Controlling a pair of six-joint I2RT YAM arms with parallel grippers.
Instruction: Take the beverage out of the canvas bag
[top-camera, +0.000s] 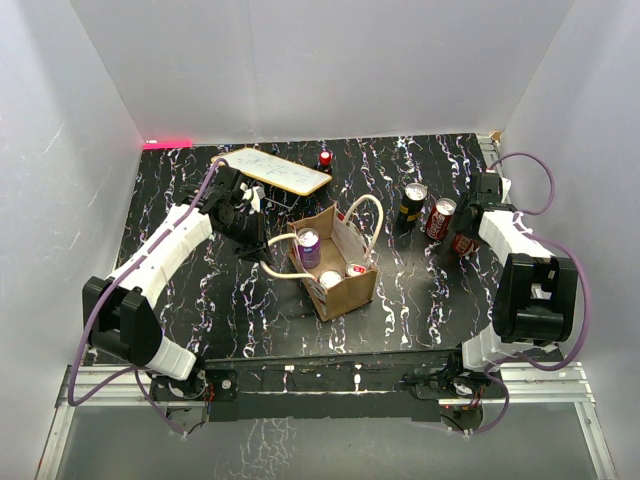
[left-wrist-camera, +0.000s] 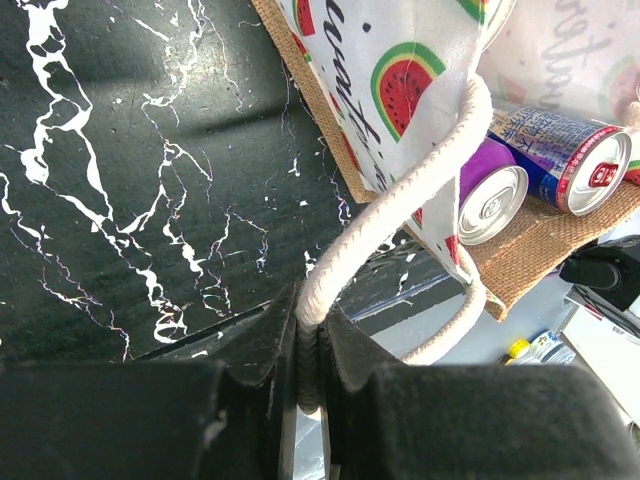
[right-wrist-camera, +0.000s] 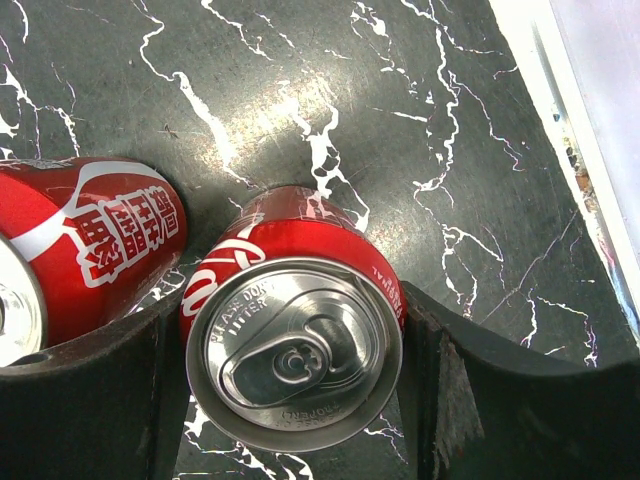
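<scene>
Top external view showed the black marbled table (top-camera: 200, 300) carrying everything. The canvas bag (top-camera: 345, 290) stood near its middle, mouth open upward, between the two arms. Inside it a purple can (top-camera: 308, 246) rose at the far end, with two more can tops (top-camera: 331, 280) just beside each other at the near end. A pale board (top-camera: 272, 170) lay tilted at the far side of the table, just behind the bag.

The left gripper (top-camera: 250, 225) sat just left of the bag. In the left wrist view its fingers (left-wrist-camera: 250, 350) were pinched tight on the cream rope handle (left-wrist-camera: 400, 200), which curved up to the bag's watermelon-printed side.

The right gripper (top-camera: 464, 242) was at the right of the table, well apart from the bag. The right wrist view showed its fingers (right-wrist-camera: 440, 380) pressed against both sides of an upright red can (right-wrist-camera: 295, 350), whose base was on the table. A second red can (right-wrist-camera: 100, 250) stood just beside it, and a dark can (top-camera: 413, 201) stood near that one.
</scene>
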